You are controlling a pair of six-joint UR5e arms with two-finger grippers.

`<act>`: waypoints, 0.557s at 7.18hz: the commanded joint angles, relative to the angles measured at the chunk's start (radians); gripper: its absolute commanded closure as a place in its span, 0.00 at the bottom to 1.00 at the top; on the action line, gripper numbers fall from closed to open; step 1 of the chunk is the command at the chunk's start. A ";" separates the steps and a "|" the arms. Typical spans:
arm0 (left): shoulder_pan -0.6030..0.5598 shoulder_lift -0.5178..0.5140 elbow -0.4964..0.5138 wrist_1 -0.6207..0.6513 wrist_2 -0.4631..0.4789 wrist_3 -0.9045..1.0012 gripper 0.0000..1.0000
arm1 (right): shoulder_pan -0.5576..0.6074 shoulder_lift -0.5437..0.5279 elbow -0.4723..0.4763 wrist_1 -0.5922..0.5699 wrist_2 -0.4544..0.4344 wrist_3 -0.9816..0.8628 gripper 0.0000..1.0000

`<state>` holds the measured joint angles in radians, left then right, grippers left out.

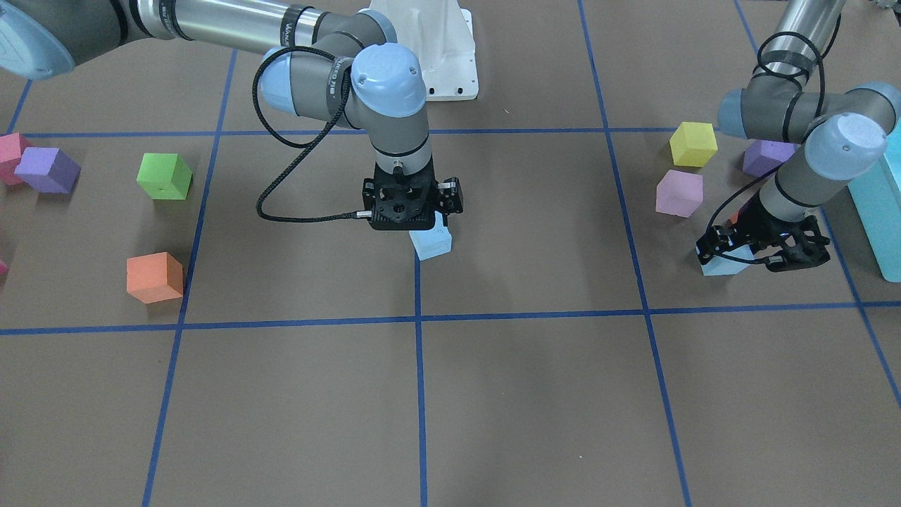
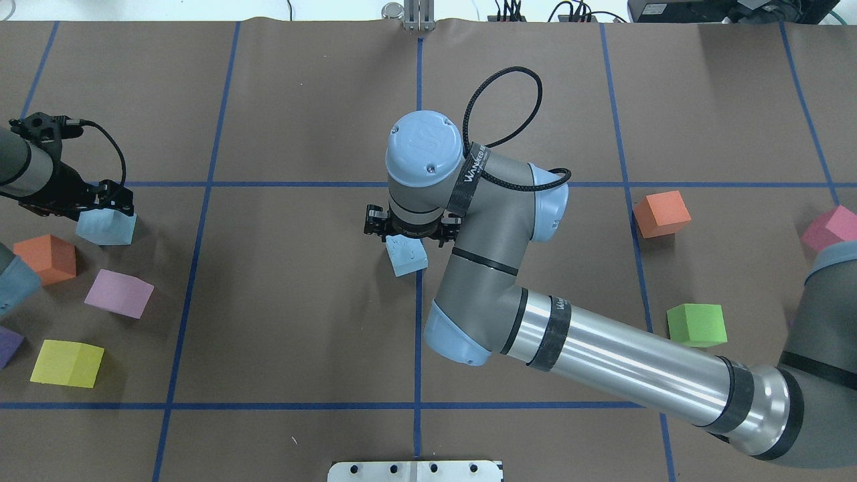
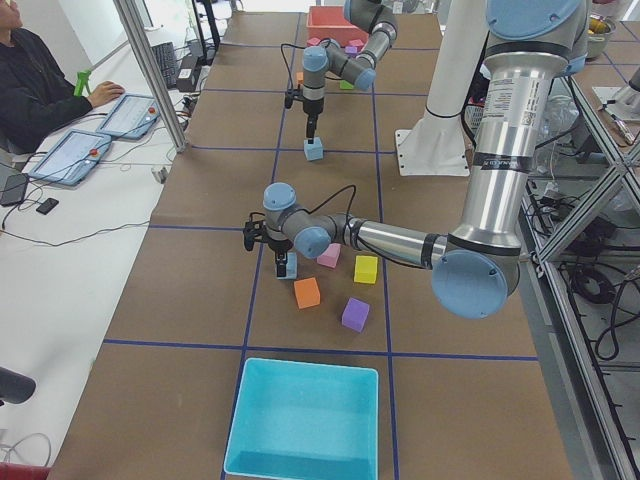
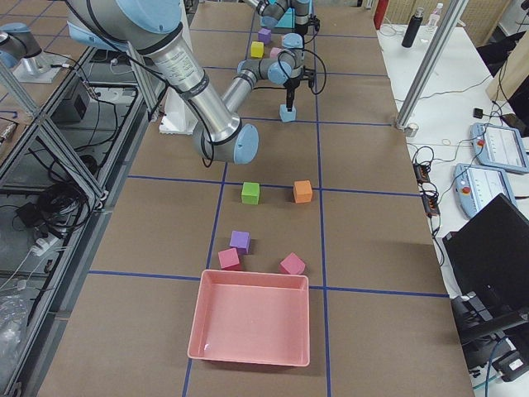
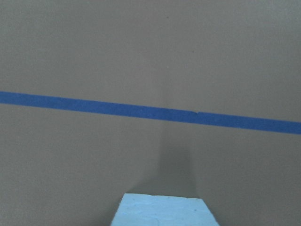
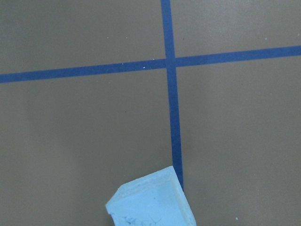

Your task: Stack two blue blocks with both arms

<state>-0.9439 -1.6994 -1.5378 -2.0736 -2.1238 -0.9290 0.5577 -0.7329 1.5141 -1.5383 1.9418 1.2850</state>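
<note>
One pale blue block (image 2: 407, 256) sits on the table on the middle grid line, turned a little askew to the gripper. It also shows in the front view (image 1: 431, 241) and the right wrist view (image 6: 150, 200). My right gripper (image 2: 410, 231) stands straight down over its far edge, and its body hides the fingers. The other blue block (image 2: 105, 226) lies at the far left, also in the front view (image 1: 721, 263) and the left wrist view (image 5: 164, 211). My left gripper (image 2: 107, 201) is low at the table with its fingers open around this block.
Orange (image 2: 47, 258), pink (image 2: 119, 293), yellow (image 2: 67, 363) and purple (image 2: 8, 345) cubes lie close to the left arm. Orange (image 2: 661, 214), green (image 2: 697, 325) and pink (image 2: 830, 227) cubes lie on the right. A turquoise box (image 1: 880, 204) stands beside the left arm.
</note>
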 commanded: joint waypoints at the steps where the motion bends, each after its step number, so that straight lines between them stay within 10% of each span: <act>1: 0.004 -0.006 -0.002 0.003 0.004 -0.001 0.39 | 0.072 -0.072 0.104 -0.051 0.039 -0.051 0.00; 4: 0.004 -0.159 -0.071 0.245 -0.059 -0.004 0.48 | 0.357 -0.202 0.190 -0.132 0.208 -0.354 0.00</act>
<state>-0.9408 -1.7619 -1.5675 -1.9875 -2.1558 -0.9313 0.7844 -0.8720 1.6760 -1.6471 2.0588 1.0668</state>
